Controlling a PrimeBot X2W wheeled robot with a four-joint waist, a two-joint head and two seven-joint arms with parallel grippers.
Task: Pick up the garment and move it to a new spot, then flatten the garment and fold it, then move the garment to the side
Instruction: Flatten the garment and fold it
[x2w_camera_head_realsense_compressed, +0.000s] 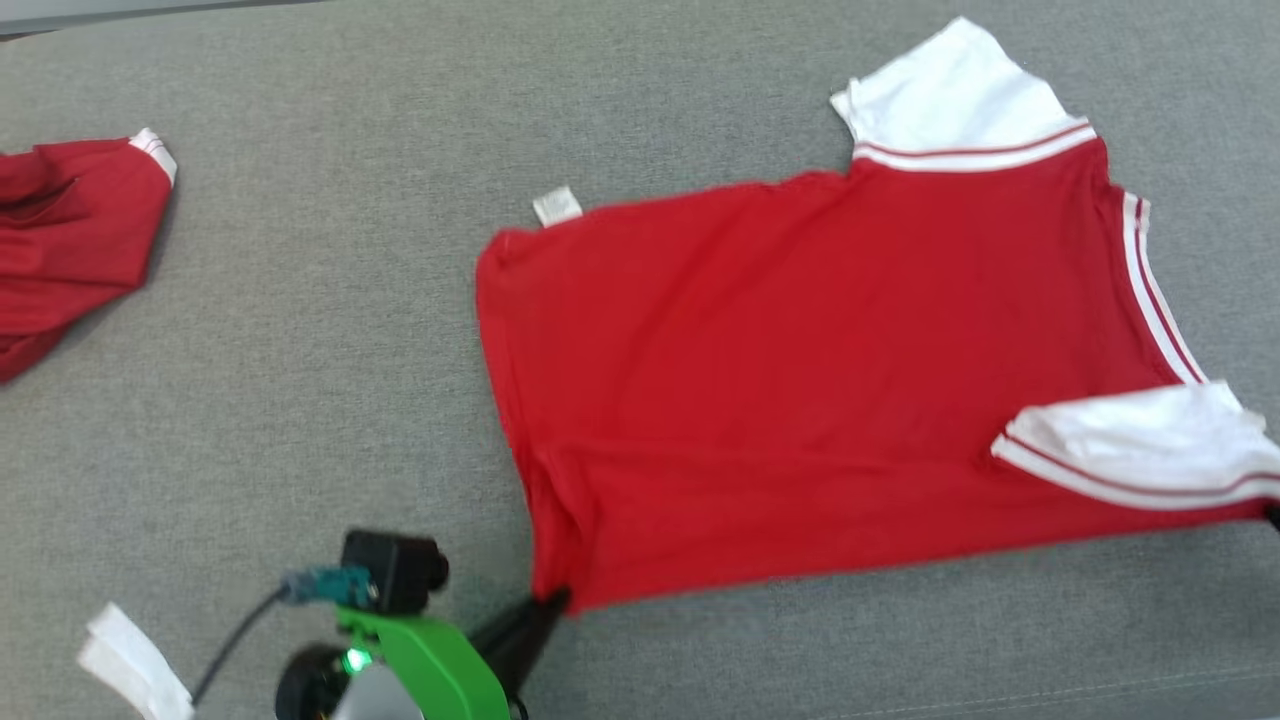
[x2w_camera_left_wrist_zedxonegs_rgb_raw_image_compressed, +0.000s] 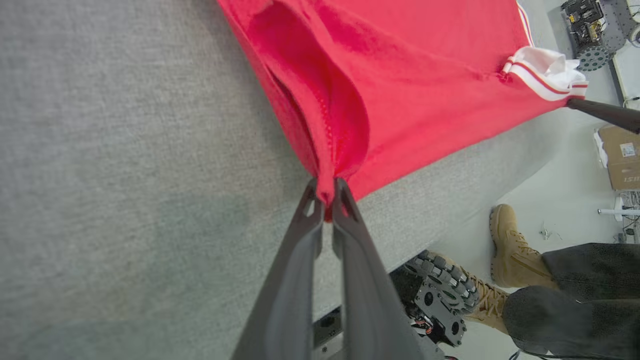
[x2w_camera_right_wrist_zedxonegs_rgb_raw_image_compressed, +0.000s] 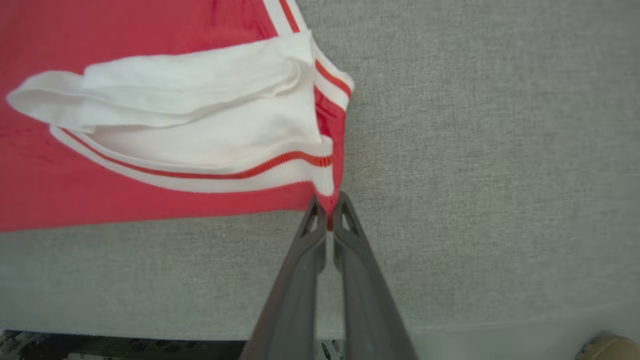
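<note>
The garment (x2w_camera_head_realsense_compressed: 800, 380) is a red T-shirt with white, red-striped sleeves, spread on the grey table with its hem to the left and its collar to the right. My left gripper (x2w_camera_head_realsense_compressed: 553, 603) is shut on the near hem corner; the left wrist view shows red cloth (x2w_camera_left_wrist_zedxonegs_rgb_raw_image_compressed: 350, 75) pinched between its fingertips (x2w_camera_left_wrist_zedxonegs_rgb_raw_image_compressed: 326, 192). My right gripper (x2w_camera_right_wrist_zedxonegs_rgb_raw_image_compressed: 327, 207) is shut on the near shoulder edge beside the white sleeve (x2w_camera_right_wrist_zedxonegs_rgb_raw_image_compressed: 200, 125); its tip (x2w_camera_head_realsense_compressed: 1272, 516) pokes in at the head view's right edge. The near edge runs taut between both grips.
A second red garment (x2w_camera_head_realsense_compressed: 70, 240) lies bunched at the table's left edge. A white wrap on my left arm's cable shows at the near left. Beyond the table's near edge (x2w_camera_left_wrist_zedxonegs_rgb_raw_image_compressed: 450, 220), a person's tan boots (x2w_camera_left_wrist_zedxonegs_rgb_raw_image_compressed: 510, 245) and a wheeled base (x2w_camera_left_wrist_zedxonegs_rgb_raw_image_compressed: 440, 300) stand on the floor.
</note>
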